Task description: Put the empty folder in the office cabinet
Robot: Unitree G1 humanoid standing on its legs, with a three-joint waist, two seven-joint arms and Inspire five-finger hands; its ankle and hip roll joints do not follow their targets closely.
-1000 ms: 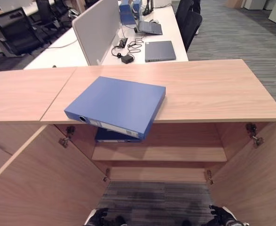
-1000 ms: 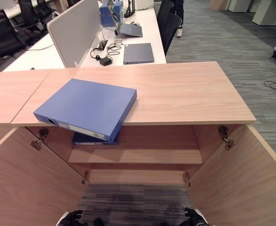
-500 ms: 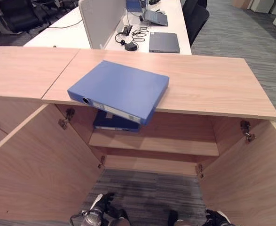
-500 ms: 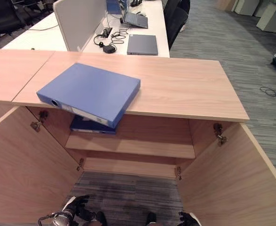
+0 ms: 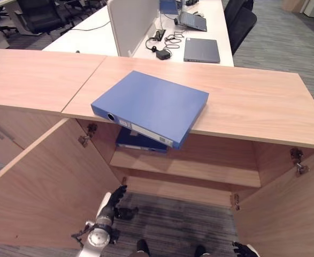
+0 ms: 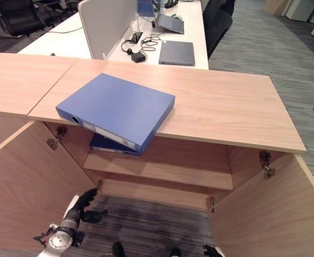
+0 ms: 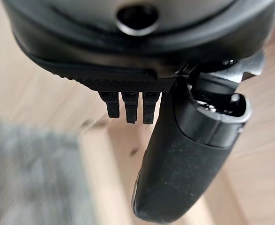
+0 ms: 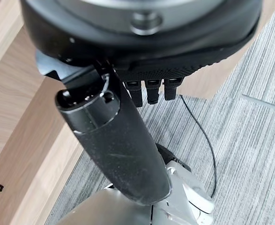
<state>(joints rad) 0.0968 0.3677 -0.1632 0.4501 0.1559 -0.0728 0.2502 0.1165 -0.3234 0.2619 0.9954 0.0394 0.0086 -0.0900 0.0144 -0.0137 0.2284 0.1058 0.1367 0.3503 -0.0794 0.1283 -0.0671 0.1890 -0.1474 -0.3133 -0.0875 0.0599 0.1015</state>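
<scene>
A blue folder (image 5: 151, 104) lies flat on the wooden cabinet top (image 5: 253, 101), its spine corner jutting over the front edge. Below it, a second dark blue folder (image 5: 138, 143) rests on the upper shelf (image 5: 199, 168) of the open cabinet. My left hand (image 5: 109, 206) is raised low in front of the cabinet by the left door (image 5: 44, 182), fingers (image 7: 130, 105) straight, holding nothing. Far beneath the folder, at the bottom edge, my right hand (image 5: 244, 249) is also open, its thumb (image 8: 118, 145) stretched out over the carpet.
Both cabinet doors stand wide open; the right door (image 5: 301, 214) flanks the opening. Behind the cabinet is a white desk with a closed laptop (image 5: 201, 50), cables, a grey partition (image 5: 130, 21) and office chairs (image 5: 242, 21). Another cabinet top adjoins on the left.
The camera has shifted. My left hand has risen from the bottom edge up toward the cabinet opening. The right hand stays low. The folder has not moved.
</scene>
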